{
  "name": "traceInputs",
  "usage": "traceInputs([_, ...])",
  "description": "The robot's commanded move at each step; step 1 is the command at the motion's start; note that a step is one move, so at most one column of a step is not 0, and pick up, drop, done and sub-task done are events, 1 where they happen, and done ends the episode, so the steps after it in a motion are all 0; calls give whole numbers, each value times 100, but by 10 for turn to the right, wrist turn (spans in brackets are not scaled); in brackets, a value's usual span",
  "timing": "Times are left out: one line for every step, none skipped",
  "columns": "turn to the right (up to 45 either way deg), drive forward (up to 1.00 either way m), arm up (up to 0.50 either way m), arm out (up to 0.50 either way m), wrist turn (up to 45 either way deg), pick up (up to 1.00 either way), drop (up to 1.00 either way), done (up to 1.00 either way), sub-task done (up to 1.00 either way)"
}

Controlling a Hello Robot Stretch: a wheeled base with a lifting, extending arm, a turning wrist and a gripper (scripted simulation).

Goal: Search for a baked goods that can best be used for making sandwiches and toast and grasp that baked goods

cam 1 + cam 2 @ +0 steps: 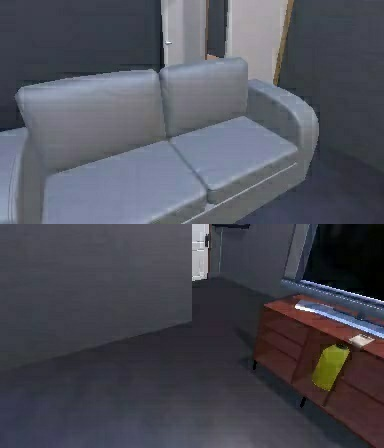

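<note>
A grey sofa [150, 140] with two back cushions and two seat cushions stands close ahead in the forward view, angled across the picture. In the arm side view a reddish wooden dresser [300, 344] with drawers stands at the right; a yellow-green vase stands at its front, and a small pale flat thing [362, 341] lies on its top by the vase. I see nothing shaped like bread.
Behind the sofa a pale doorway [195, 30] opens between dark walls, with an orange-brown door edge [283, 40] to its right. A grey wall [90, 284] spans the arm side view's left, a white door [201, 249] stands far off, and dark bare floor [170, 374] lies between.
</note>
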Motion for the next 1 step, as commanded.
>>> traceInputs([-450, 0, 0, 0, 0, 0, 0, 0, 0])
